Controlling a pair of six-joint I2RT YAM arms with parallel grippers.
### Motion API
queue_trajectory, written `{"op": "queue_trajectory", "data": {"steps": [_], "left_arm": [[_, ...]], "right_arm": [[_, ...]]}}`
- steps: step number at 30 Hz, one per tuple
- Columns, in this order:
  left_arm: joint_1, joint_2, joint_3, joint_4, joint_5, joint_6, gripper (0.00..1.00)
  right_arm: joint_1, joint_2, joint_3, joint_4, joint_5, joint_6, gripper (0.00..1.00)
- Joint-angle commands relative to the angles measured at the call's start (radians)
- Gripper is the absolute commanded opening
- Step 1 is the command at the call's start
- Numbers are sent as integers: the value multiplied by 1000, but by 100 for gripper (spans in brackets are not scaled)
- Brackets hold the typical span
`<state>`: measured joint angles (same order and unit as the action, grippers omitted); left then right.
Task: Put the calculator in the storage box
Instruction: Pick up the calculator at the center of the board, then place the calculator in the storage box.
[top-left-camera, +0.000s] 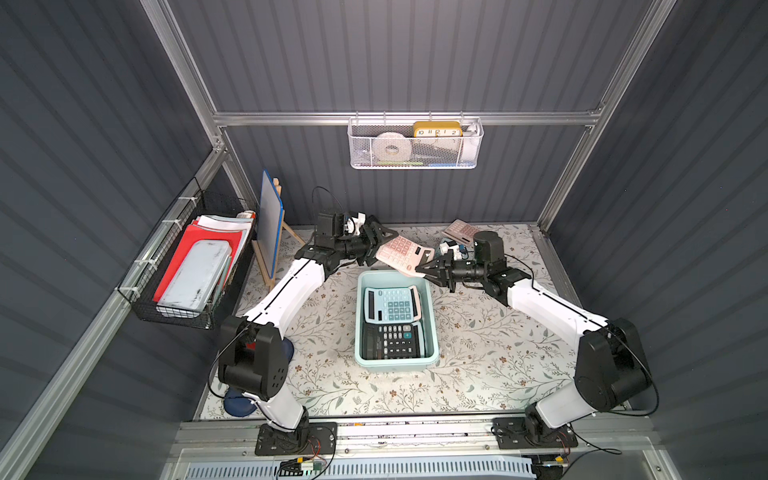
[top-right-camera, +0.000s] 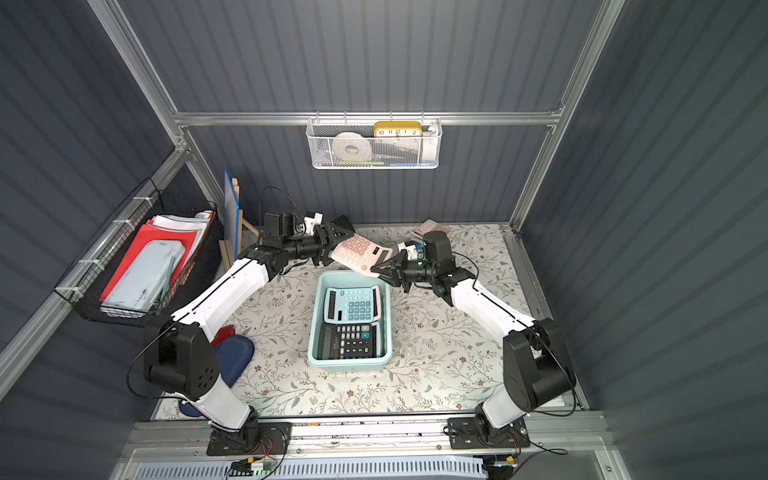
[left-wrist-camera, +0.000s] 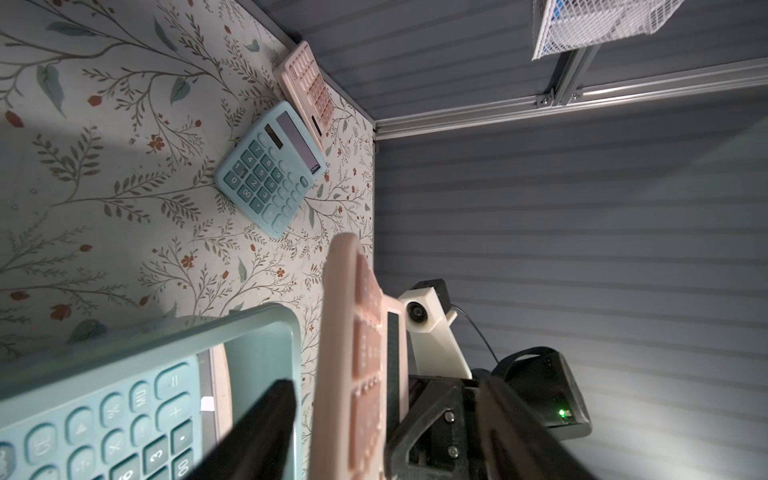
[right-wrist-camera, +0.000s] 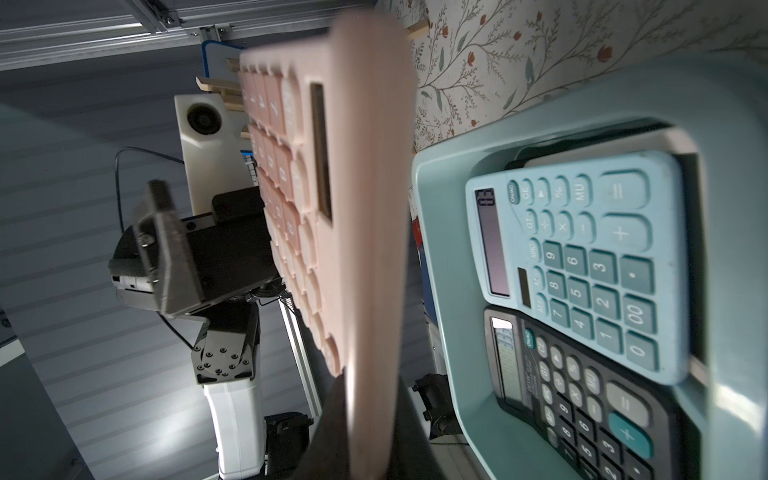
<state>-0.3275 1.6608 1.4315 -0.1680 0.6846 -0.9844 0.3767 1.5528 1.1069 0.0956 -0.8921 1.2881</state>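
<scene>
a: where is the pink calculator (top-left-camera: 401, 253) sitting right now?

b: it isn't sitting anywhere. it is hanging tilted in the air, just over the far rim of the box (top-left-camera: 397, 365), stretching between the two arms.

a: and who is holding it?

b: the right gripper (top-left-camera: 424, 269) is clenching one edge of it. the left gripper (top-left-camera: 376, 245) is standing with its jaws spread on either side of the other end. in the left wrist view its fingers (left-wrist-camera: 266, 428) are showing a gap to the casing, so i am reading that side as released.

a: so one arm is carrying it by an edge.

b: yes, and i am guessing it is wanting to swing. the left arm is needing to back straight out so no finger is catching the casing. then the right arm is needing to travel slowly toward the middle of the box.

a: is there room?

b: a blue calculator (top-left-camera: 390, 305) and a black calculator (top-left-camera: 392, 340) are covering the floor of the box, so the pink one is going on top. levelling it, lowering it close over them and opening only when it is lying inside the rim is looking safest.
</scene>
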Motion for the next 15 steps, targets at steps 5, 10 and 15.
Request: {"op": "queue_trajectory", "data": {"steps": [5,10,15], "left_arm": [[3,-49,118,-308,-142,157,99],[34,-91,145,-443,-260,212,99],[56,-118,145,-500,-353,225,99]], "right_arm": [[5,-45,41,-177,-6,-147,0],[8,-43,118,-440,-2,-336,0],[25,-42,142,-544,13,-412,0]]}}
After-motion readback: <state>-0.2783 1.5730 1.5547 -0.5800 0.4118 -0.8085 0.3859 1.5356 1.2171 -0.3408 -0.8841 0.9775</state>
